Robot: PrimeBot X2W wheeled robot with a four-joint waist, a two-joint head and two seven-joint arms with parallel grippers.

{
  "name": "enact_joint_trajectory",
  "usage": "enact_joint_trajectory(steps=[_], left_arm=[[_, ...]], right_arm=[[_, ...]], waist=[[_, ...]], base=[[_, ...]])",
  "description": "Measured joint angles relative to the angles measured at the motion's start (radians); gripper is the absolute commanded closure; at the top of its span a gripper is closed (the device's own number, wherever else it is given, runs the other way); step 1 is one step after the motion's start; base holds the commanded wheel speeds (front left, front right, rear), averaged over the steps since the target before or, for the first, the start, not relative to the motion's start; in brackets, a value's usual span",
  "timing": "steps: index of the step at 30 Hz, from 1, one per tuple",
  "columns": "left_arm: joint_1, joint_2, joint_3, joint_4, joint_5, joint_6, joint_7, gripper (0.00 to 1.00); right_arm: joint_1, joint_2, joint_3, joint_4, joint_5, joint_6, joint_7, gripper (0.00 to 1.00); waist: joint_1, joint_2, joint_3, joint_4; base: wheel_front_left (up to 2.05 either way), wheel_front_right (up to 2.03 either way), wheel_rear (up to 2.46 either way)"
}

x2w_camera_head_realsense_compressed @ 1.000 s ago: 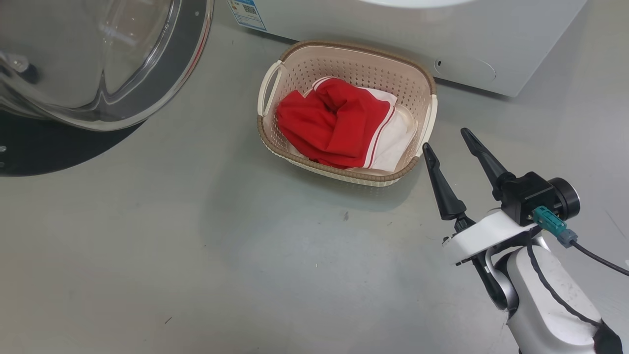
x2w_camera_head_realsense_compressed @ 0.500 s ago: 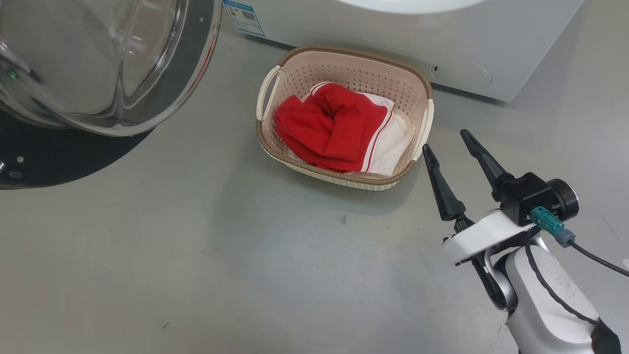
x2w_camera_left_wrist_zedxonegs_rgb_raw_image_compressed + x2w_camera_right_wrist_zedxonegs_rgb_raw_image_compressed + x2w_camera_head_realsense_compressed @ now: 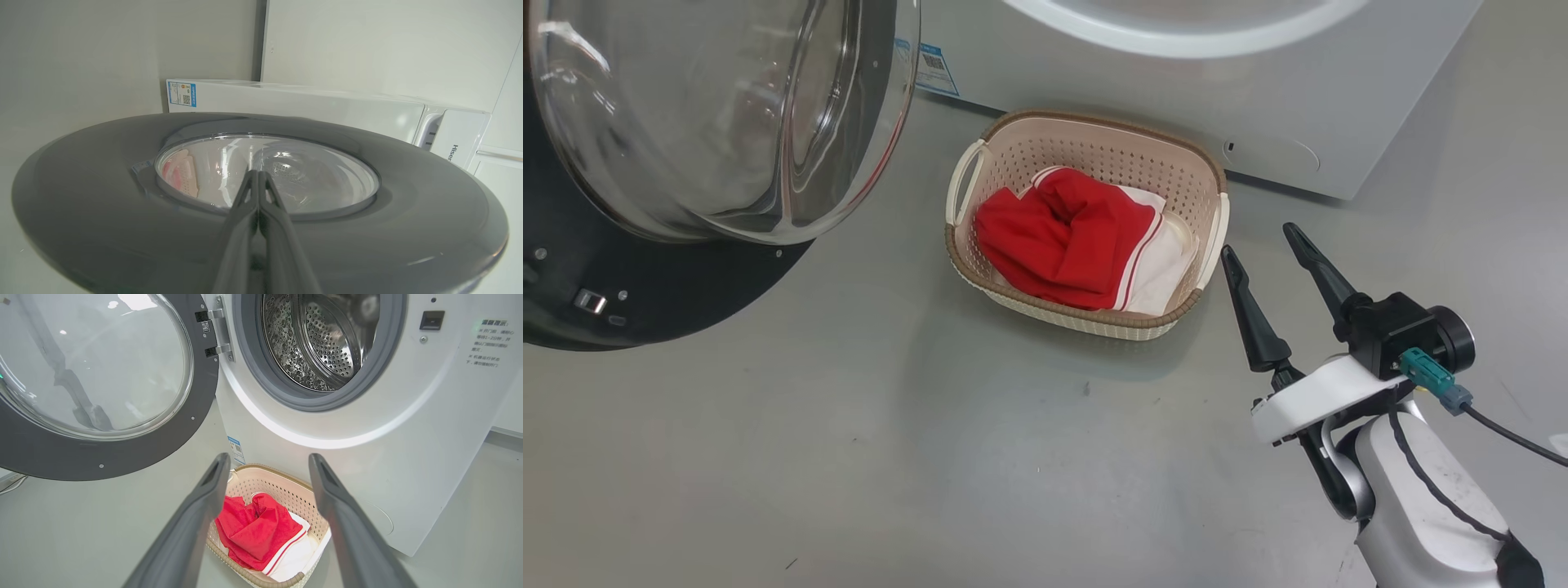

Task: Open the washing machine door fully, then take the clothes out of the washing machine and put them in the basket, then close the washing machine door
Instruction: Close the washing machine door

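Your left gripper (image 3: 258,174) is aiming closed jaws at the washing machine door (image 3: 81,192); right gripper (image 3: 1258,239) is gaping, lower right.

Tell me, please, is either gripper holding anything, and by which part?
Nothing is held: the right gripper is open, the left gripper shut on nothing.

There is one washing machine (image 3: 1143,106), with one washing machine door (image 3: 686,302) and one blue sticker (image 3: 934,69). One basket (image 3: 1086,322) bears two handles (image 3: 964,180), at nine and three o'clock. The clothes (image 3: 1062,245) form one heap; the garments cannot be counted. There are two tools: left tool (image 3: 258,173), right tool (image 3: 1258,238).
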Motion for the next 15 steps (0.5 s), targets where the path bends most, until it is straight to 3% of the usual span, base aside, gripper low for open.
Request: enact_joint_trajectory(steps=[6, 15], left_arm=[[0.045, -0.006, 0.0, -0.01, -0.025, -0.036, 0.09, 1.0], [0.075, -0.071, -0.003, -0.04, -0.068, -0.051, 0.203, 1.0]], right_arm=[[0.001, 0.013, 0.003, 0.006, 0.007, 0.0, -0.001, 0.0], [0.009, 0.014, -0.005, 0.018, 0.014, 0.0, -0.006, 0.0]], waist=[[0.0, 0.0, -0.023, -0.007], [0.0, 0.0, -0.051, -0.012]], base=[[0.0, 0.0, 0.0], [0.0, 0.0, 0.0]])
